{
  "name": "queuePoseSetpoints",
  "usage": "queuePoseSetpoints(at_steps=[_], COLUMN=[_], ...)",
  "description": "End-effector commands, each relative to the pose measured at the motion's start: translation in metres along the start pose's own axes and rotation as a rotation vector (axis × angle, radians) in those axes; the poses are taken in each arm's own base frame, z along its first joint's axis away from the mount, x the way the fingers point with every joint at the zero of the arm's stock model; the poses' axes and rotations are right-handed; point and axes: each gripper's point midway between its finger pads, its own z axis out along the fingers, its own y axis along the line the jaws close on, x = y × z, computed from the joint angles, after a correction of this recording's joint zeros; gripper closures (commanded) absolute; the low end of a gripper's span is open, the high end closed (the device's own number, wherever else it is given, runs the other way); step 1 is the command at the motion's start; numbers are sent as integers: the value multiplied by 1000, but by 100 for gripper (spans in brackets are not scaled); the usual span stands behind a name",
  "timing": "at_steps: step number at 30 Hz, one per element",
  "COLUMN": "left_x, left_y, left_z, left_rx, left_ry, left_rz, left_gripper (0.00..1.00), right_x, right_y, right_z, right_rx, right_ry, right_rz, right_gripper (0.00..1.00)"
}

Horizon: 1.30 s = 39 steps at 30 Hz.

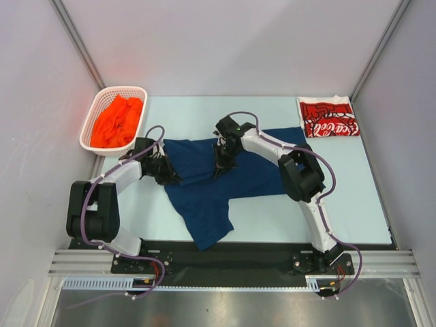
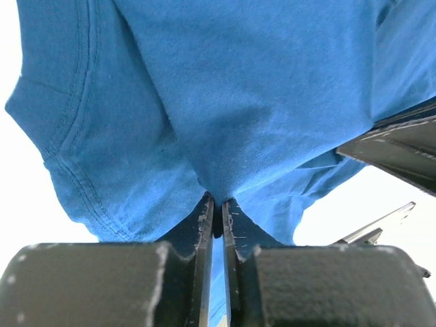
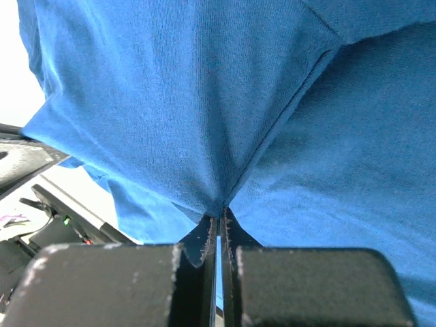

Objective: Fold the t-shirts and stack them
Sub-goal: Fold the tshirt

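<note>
Left gripper (image 2: 216, 202) has its jaws down to a thin slit. A fold of the navy t-shirt (image 1: 204, 197) is pinched between the tips, and the cloth pulls to a point right there. The right gripper (image 3: 218, 216) is the same deal, with its jaws pressed practically together on a pinch of that same shirt, right where a seam runs in.

The two sit near each other over the far part of the shirt, the right one just off to the left one's right. Each wrist view catches a dark bit of the other gripper at its edge.

From the grippers the shirt spreads out on the pale table (image 1: 354, 204). One side runs under the right arm (image 1: 300, 174), which lies across it, and a long piece trails back toward the bases, its end lying over the table's near edge.

Out past the left gripper, to its left and farther from the bases, a white lattice basket (image 1: 122, 88) holds the orange t-shirt (image 1: 117, 122), all bunched up. Well off to the right gripper's right, in the far corner, the red t-shirt (image 1: 329, 117) lies folded, with white Coca-Cola script readable across it.
</note>
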Motion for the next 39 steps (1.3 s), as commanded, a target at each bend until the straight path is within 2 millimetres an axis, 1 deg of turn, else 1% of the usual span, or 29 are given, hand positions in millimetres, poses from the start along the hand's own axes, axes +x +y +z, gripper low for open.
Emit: queuePoseSetpoints(at_steps=[1,2,3,4,5,8,9,11,12,14,15,16,17,18,19,20,21,22,23,24,25,26,27,29,32,33,35,36,39], left_x=[2,3,5,6,8,3,-1,-18,-28,-52,-75,-83,-90,-100,-120,-125,-132,-146,-151,-153,-160,-163,-161,-164,-162,-160,-164,-165,-163], left_y=[1,1,1,2,4,1,-1,-9,-14,-30,-48,-55,-52,-55,-68,-60,-62,-69,-66,-58,-59,-54,-45,-41,-25,-20,-9,-5,9], left_z=[0,0,1,1,-1,-10,-16,-26,-29,-31,-36,-32,-18,-12,-16,1,5,4,10,24,27,31,41,45,49,49,46,45,49], left_rx=[-8,-7,-3,-6,-15,-17,-33,-32,-29,6,45,63,55,55,71,55,54,58,50,31,29,15,-2,-15,-89,-113,-177,-198,-246], left_ry=[-11,-8,-2,-2,-2,-32,-58,-116,-148,-191,-241,-233,-207,-206,-240,-209,-209,-229,-222,-198,-202,-198,-172,-165,-154,-152,-176,-182,-161], left_rz=[10,9,9,8,7,27,38,63,74,91,120,127,121,127,149,137,143,156,152,141,138,123,99,68,51,47,48,46,29], left_gripper=[88,85,78,75,65,55,55,54,54,58,59,60,60,61,61,61,62,62,62,62,62,64,66,70,73,73,73,73,71], right_x=[4,4,3,3,3,7,9,8,7,10,16,19,19,19,11,5,-2,-19,-29,-43,-64,-72,-89,-95,-113,-119,-120,-129,-125], right_y=[-8,-10,-11,-12,-12,-17,-20,-26,-30,-29,-24,-23,-24,-25,-24,-34,-38,-37,-40,-43,-37,-37,-42,-50,-56,-55,-47,-34,-22], right_z=[-9,-9,-8,-9,-8,-8,-10,-15,-19,-22,-23,-23,-26,-29,-39,-44,-48,-49,-50,-52,-52,-52,-51,-51,-52,-51,-44,-42,-28], right_rx=[-7,-3,-1,-3,-5,2,20,47,68,63,25,20,21,27,27,40,33,8,3,-32,-76,-75,-43,4,39,35,32,-16,-57], right_ry=[30,34,34,34,37,62,75,71,62,70,95,106,103,98,53,27,-1,-64,-97,-136,-205,-232,-272,-279,-324,-345,-375,-423,-407], right_rz=[-6,-5,-6,-9,-14,-33,-37,-65,-74,-85,-103,-108,-107,-106,-103,-68,-45,11,53,100,104,105,103,116,98,68,-15,-113,-143], right_gripper=[100,100,100,99,98,91,91,86,77,66,58,54,50,48,48,48,51,54,58,65,66,68,75,79,88,100,100,100,100])
